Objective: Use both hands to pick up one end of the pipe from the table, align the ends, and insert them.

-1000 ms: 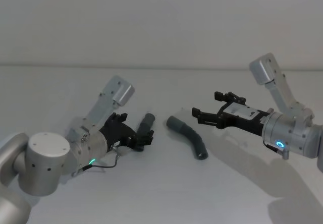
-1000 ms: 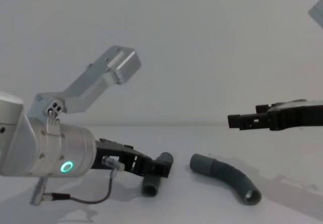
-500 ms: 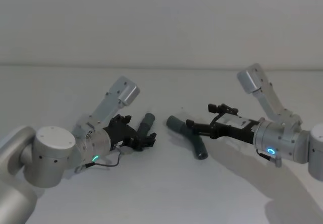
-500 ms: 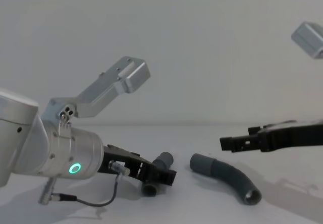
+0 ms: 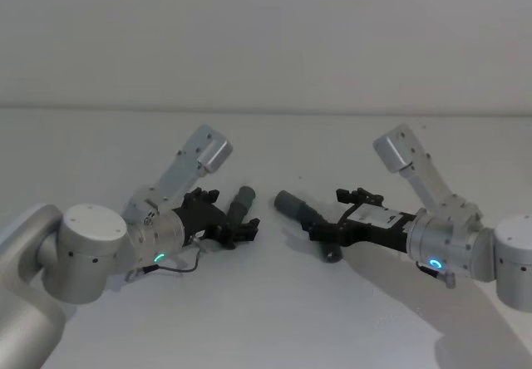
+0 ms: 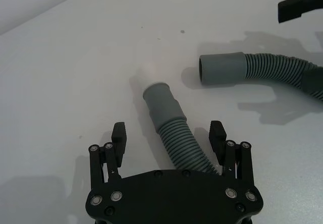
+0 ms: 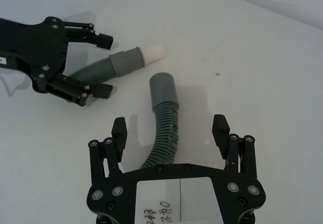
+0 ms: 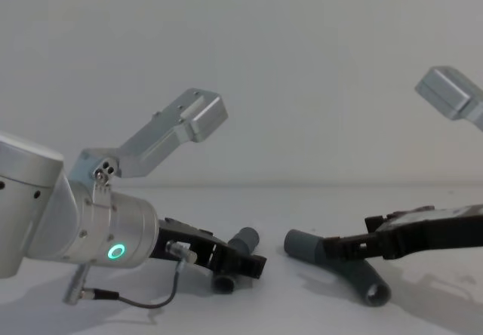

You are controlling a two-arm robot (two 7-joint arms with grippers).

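Note:
Both pipe pieces lie on the white table point(image 5: 266, 319). The shorter piece point(image 5: 241, 204) point(image 6: 174, 133) points its white tip point(image 7: 154, 53) away from my left gripper point(image 5: 231, 213) point(image 6: 168, 129). That gripper is low and open, one finger on each side of the ribbed part. The longer curved piece point(image 5: 303, 211) point(image 7: 164, 128) has its smooth grey cuff point(image 6: 221, 69) a short gap from the white tip. My right gripper point(image 5: 326, 217) point(image 7: 170, 124) is open and straddles the longer piece's ribbed bend, down near the table.
A plain wall stands behind the table's far edge point(image 5: 266, 110). A thin black cable point(image 8: 143, 299) hangs from my left wrist close to the table surface. Bare table stretches in front of both arms.
My right gripper has come down and leftward from above the table to straddle the longer piece. My left gripper has edged forward along the shorter piece. Neither piece has moved.

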